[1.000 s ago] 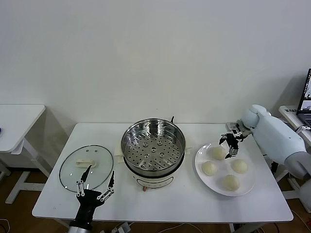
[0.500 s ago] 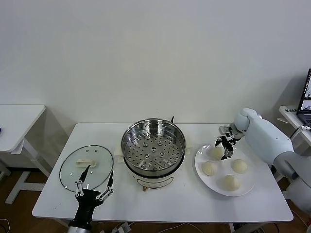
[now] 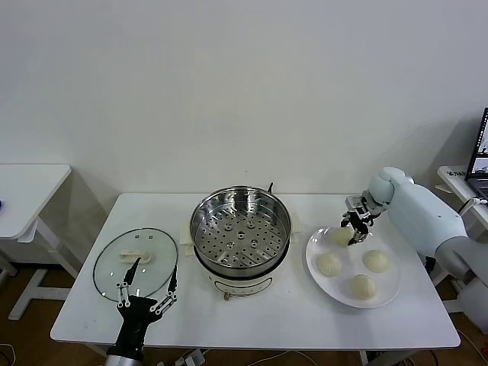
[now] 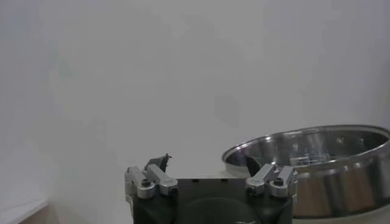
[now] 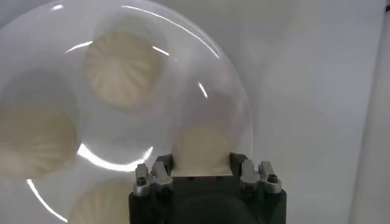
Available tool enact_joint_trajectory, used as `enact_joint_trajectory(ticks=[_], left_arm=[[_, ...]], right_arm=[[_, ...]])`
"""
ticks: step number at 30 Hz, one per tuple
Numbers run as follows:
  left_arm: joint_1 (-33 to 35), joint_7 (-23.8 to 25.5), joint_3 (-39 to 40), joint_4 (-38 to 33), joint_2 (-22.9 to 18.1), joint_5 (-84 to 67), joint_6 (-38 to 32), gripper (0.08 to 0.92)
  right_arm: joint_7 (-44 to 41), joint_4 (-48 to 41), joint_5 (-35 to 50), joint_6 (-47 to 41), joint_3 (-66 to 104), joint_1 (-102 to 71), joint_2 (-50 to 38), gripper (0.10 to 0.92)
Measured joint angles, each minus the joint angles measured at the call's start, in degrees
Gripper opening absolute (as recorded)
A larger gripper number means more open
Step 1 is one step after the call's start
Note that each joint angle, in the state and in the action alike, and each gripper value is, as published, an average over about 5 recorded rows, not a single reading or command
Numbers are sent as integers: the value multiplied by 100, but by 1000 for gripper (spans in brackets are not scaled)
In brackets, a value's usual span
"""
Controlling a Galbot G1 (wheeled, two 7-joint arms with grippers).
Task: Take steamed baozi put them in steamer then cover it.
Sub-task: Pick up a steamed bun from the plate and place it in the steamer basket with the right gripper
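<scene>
Off-white dough, four steamed baozi (image 3: 358, 261) on one white plate (image 3: 389, 291) at the right of the white bench (image 3: 305, 320). Right gripper (image 3: 356, 228) is down at the plate's far edge; the far-left bun (image 3: 339, 237) sits between its jaws. Right wrist view shows that bun (image 5: 202, 150) flanked on both sides by the jaws, which have closed in against it. Contact looks made, though the gripper body hides the lower part of the bun. Other three buns lie untouched on the plate, apart from the jaws.

One steamer (image 3: 240, 232), bench centre, perforated tray bare. One cover (image 3: 136, 261), flat on the bench left of the steamer, cream handle up.

Left gripper (image 3: 146, 293) hangs at the near-left bench edge, over the near rim of the cover, jaws spread wide, grasping nothing. Left wrist view: steamer rim (image 4: 317, 152) cut off at the picture's edge; jaw tips visible above the gripper body.
</scene>
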Motion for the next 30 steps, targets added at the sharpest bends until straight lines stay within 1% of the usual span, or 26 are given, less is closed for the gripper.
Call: enact_joint_trajectory(ticks=[4,9,19,24,30], left_arm=[[-3,-4,11,-41,17,-13,18,823],[7,-8,13,-88,46,-26,26,823],[69,-20,19,-181,52,-41,13,823],[95,-21,24,-226,44,-59,-4,823],[93,-32,15,-251,36,-84,-16,823]], right_arm=[[-66,450,246,220,-258,336,-129,664],[-163,1064,577,707,-701,954,-134,682],[-271,2087,921,1707,-1515,2166,322,687],[-289,2357,898,2044,-1756,2410,658,685],[-251,2431,678,2327,-1892,2392,1086,687]])
